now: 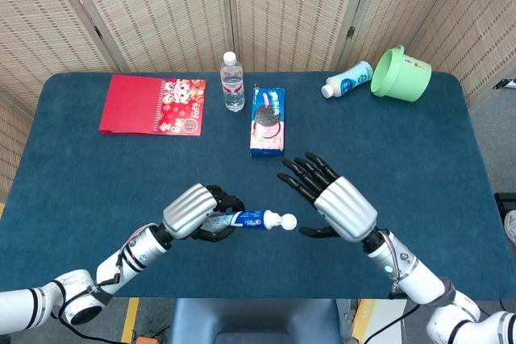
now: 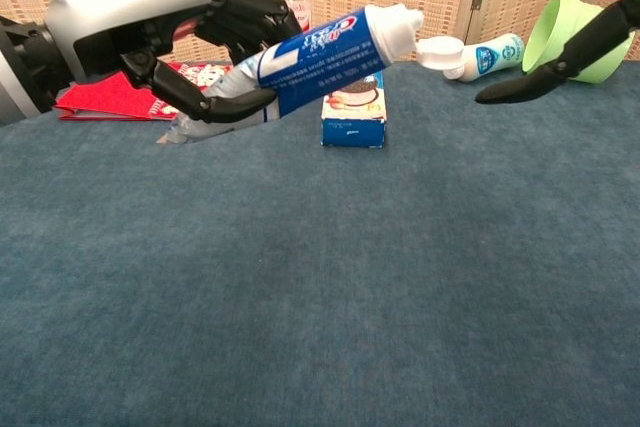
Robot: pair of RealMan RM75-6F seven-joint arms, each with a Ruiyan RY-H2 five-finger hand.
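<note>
**Inspector A:** Firstly, the blue and white toothpaste tube with its white flip cap open (image 1: 256, 219). Where is it?

**Inspector B:** Held clear above the dark blue cloth-covered surface (image 1: 97, 167), near the front edge, cap end pointing toward the robot's right. The left hand (image 1: 196, 211) grips the tube's crimped end, fingers wrapped round it. In the chest view the tube (image 2: 330, 47) tilts upward, the cap hanging open at its tip.

**Inspector A:** And the right hand?

**Inspector B:** The right hand (image 1: 334, 203) is spread, holding nothing, fingers apart, just beside the cap. I cannot tell whether it touches.

**Inspector A:** Surroundings?

**Inspector B:** A blue biscuit box (image 1: 268, 121) lies beyond the tube, with a clear plastic water bottle (image 1: 233, 81) standing just left of it. A red printed booklet (image 1: 153, 105) lies at the far left. At the far right, a white bottle with a blue label (image 1: 348, 79) lies on its side beside a tipped light green plastic cup (image 1: 401, 74).
</note>
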